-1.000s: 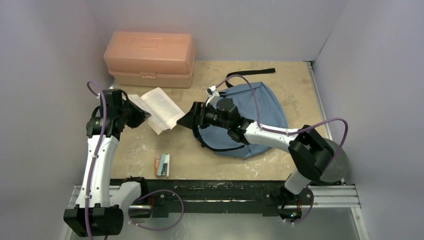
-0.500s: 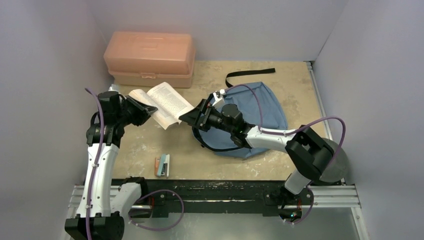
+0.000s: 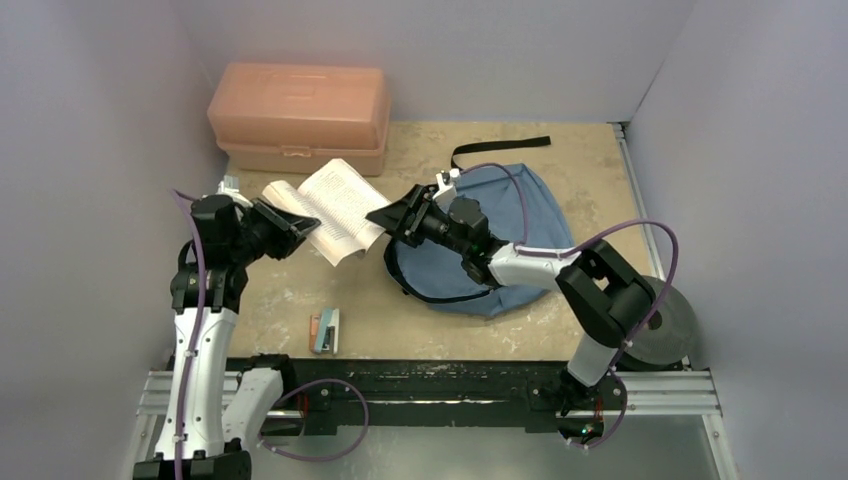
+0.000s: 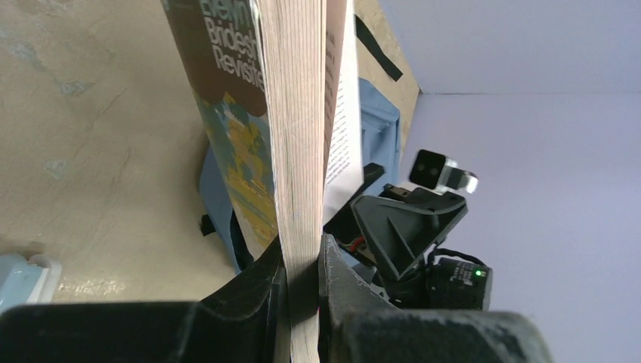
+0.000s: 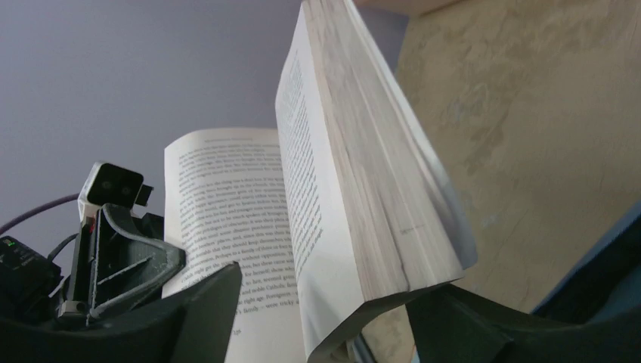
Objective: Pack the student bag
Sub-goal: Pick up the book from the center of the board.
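- The left pincer (image 4: 301,261) is clamped on the lower edge of the page block of an open paperback book (image 4: 298,113). It holds the book open, pages facing up, above the worktop (image 3: 600,150).
- In the left wrist view the book's brown, blue and yellow cover faces left, and a loose printed page fans out to the right.
- The right pincer (image 5: 332,302) has its jaws wide apart, one on each side of the book's opposite edge. The thick page block sits between them, with a gap on the left side.
- The student bag (image 3: 548,215) lies flat on the worktop under the right arm, just right of the book. Its black strap (image 3: 500,147) trails towards the back wall.
- A salmon-pink box (image 3: 300,115) stands closed in the far left corner, behind the book.
- A small pale-blue and orange item (image 3: 325,330) lies near the front edge, well apart from the bag.
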You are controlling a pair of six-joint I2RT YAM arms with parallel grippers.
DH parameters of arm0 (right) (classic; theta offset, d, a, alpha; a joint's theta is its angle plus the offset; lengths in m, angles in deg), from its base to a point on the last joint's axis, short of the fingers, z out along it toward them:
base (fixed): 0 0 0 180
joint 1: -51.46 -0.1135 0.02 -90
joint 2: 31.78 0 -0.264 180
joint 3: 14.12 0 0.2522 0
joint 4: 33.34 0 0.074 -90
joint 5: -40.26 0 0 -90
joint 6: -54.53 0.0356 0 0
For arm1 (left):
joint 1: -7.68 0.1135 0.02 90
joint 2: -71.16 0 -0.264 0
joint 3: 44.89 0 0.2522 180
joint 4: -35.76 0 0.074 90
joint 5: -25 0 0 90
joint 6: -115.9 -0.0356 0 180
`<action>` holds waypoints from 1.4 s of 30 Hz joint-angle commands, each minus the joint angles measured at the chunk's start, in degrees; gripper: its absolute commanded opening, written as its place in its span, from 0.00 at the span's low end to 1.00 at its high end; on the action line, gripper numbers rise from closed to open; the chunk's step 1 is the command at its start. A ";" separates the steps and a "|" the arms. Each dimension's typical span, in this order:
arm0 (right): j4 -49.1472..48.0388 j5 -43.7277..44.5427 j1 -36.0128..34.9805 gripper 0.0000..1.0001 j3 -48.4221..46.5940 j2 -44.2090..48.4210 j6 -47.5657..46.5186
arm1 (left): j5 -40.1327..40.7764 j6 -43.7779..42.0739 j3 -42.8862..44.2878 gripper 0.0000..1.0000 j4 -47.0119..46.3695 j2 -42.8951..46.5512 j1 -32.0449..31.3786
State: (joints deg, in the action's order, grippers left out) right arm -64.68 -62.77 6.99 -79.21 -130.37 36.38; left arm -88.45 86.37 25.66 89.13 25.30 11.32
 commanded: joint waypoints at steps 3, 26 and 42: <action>-9.76 1.35 1.08 0.54 -5.51 -2.23 -15.99 | -3.63 -3.22 -3.88 0.00 -10.64 -1.97 0.23; -5.47 0.96 -7.38 0.00 -4.97 -8.70 -53.61 | 0.43 -6.06 -27.03 0.37 -38.73 -16.49 0.31; -2.87 1.61 -8.86 0.00 -4.37 -8.99 -54.37 | 0.65 -2.00 -31.29 1.00 -47.36 -9.25 0.23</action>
State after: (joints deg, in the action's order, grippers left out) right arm -66.28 -61.22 -0.55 -83.52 -140.10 -16.10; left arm -88.60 82.98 -6.07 48.35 14.35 11.45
